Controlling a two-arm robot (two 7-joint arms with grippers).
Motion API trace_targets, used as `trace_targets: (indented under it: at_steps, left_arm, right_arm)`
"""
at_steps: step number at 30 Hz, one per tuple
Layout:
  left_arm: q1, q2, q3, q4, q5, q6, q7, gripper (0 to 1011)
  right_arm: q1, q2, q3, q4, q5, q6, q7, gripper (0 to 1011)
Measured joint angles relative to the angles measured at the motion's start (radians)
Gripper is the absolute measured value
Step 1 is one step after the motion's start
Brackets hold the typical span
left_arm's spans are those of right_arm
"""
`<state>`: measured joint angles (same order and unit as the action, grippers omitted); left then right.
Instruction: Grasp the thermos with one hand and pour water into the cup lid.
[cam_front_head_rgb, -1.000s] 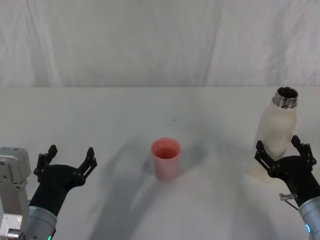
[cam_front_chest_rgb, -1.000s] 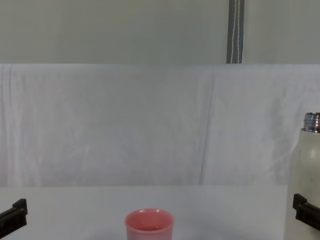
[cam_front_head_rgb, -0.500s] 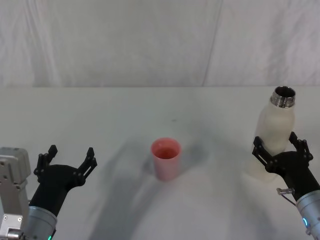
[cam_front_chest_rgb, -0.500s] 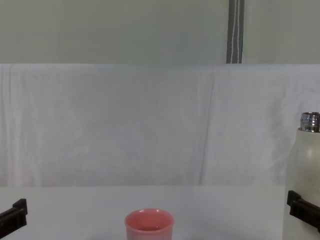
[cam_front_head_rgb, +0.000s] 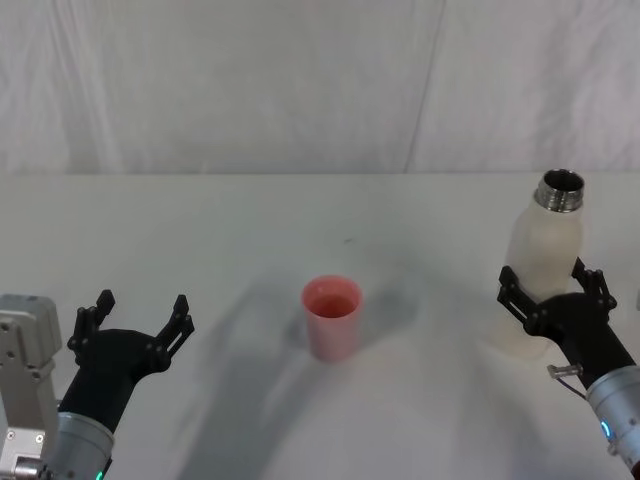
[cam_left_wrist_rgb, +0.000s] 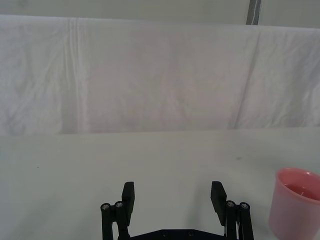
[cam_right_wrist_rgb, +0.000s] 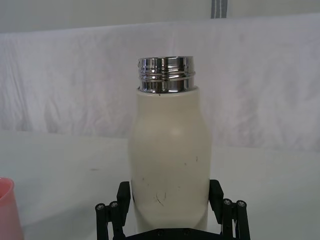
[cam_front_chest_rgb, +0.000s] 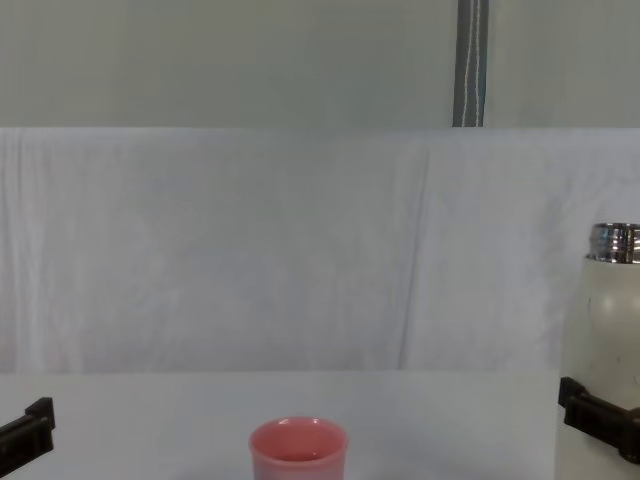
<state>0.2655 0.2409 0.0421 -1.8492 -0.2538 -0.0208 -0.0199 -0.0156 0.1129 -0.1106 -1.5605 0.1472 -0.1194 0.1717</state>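
The thermos (cam_front_head_rgb: 545, 245) is a tall cream-white bottle with an open steel neck, upright at the table's right. My right gripper (cam_front_head_rgb: 548, 282) is open around its lower body, one black finger on each side, as the right wrist view shows on the thermos (cam_right_wrist_rgb: 169, 150). In the chest view the thermos (cam_front_chest_rgb: 605, 320) stands at the right edge with a black finger (cam_front_chest_rgb: 588, 412) across it. The pink cup lid (cam_front_head_rgb: 332, 315) stands upright at the table's middle, well left of the thermos. My left gripper (cam_front_head_rgb: 138, 312) rests open at the near left, holding nothing.
A white cloth covers the table (cam_front_head_rgb: 200, 230) and hangs as a backdrop behind it. Bare table lies between the cup lid and the thermos. The left wrist view has the cup lid (cam_left_wrist_rgb: 296, 200) off to one side of the open fingers (cam_left_wrist_rgb: 128, 196).
My right gripper has pushed the thermos a little to the left, toward the cup lid, keeping it upright. The left arm and the cup lid have not moved.
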Motion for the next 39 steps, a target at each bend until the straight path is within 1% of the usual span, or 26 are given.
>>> trace_targets:
  at_steps: [20, 33, 35, 39]
  left_arm:
    - [0.000, 0.000, 0.000, 0.000, 0.000, 0.000, 0.000, 1001]
    - [0.000, 0.000, 0.000, 0.000, 0.000, 0.000, 0.000, 1001]
    - [0.000, 0.000, 0.000, 0.000, 0.000, 0.000, 0.000, 1001]
    - [0.000, 0.000, 0.000, 0.000, 0.000, 0.000, 0.000, 1001]
  right_arm:
    - [0.071, 0.016, -0.022, 0.067, 0.008, 0.017, 0.017, 1000]
    - [0.073, 0.015, -0.023, 0.068, 0.009, 0.019, 0.017, 1000]
    - [0.072, 0.015, -0.023, 0.067, 0.009, 0.019, 0.017, 961]
    - [0.072, 0.015, -0.022, 0.067, 0.009, 0.018, 0.017, 951]
